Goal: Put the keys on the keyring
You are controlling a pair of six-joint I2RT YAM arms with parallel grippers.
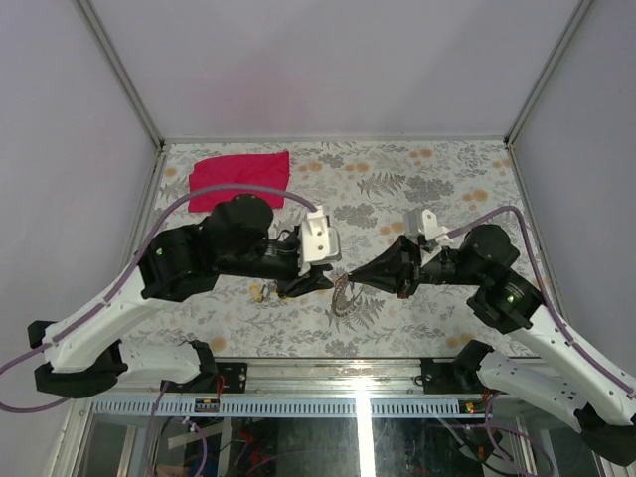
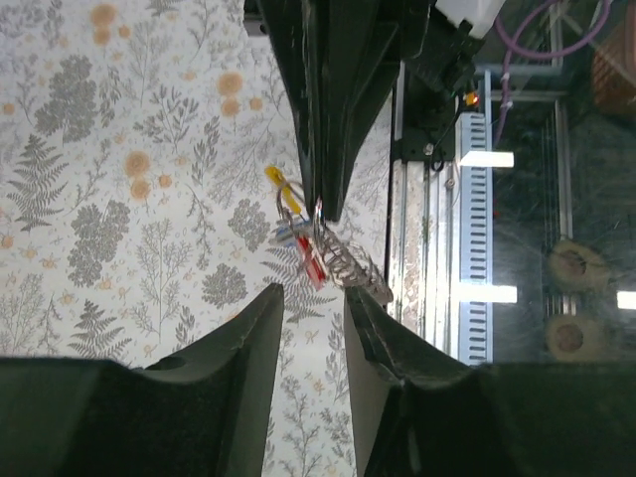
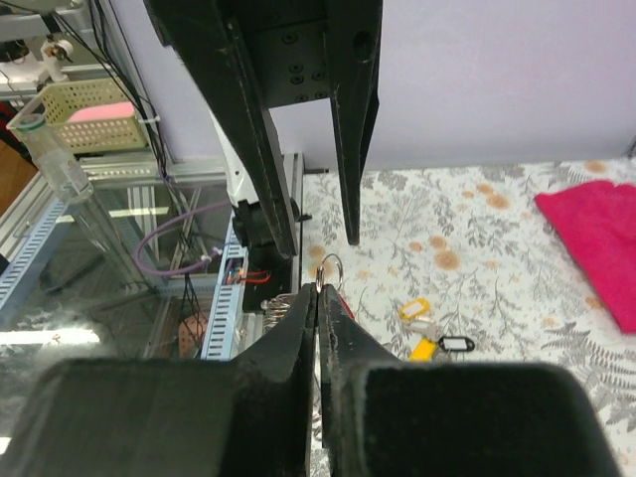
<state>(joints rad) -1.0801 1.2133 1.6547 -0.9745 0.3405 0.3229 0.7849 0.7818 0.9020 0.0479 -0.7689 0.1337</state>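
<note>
Right tool (image 3: 318, 290) pinches, seemingly, the thin metal keyring (image 2: 350, 266); left tool (image 2: 313, 298) gapes apart.

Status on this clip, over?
Left gripper open, short of the keyring. Right gripper shut on it. Some keys loose on the table. Nothing blocking.

I am watching the flower-printed tabletop (image 1: 427, 189), which is carrying everything. The red cloth square (image 1: 238, 179) is lying at its far left. The left gripper (image 1: 320, 281) and right gripper (image 1: 360, 277) are meeting tip to tip around the middle, toward the near edge. The thin metal keyring with its silvery link chain (image 1: 345, 298) is sitting just below their tips, between the two. Some small metal keys with coloured plastic heads (image 1: 260, 292) are lying left of it, under the left arm (image 1: 189, 263).
</note>
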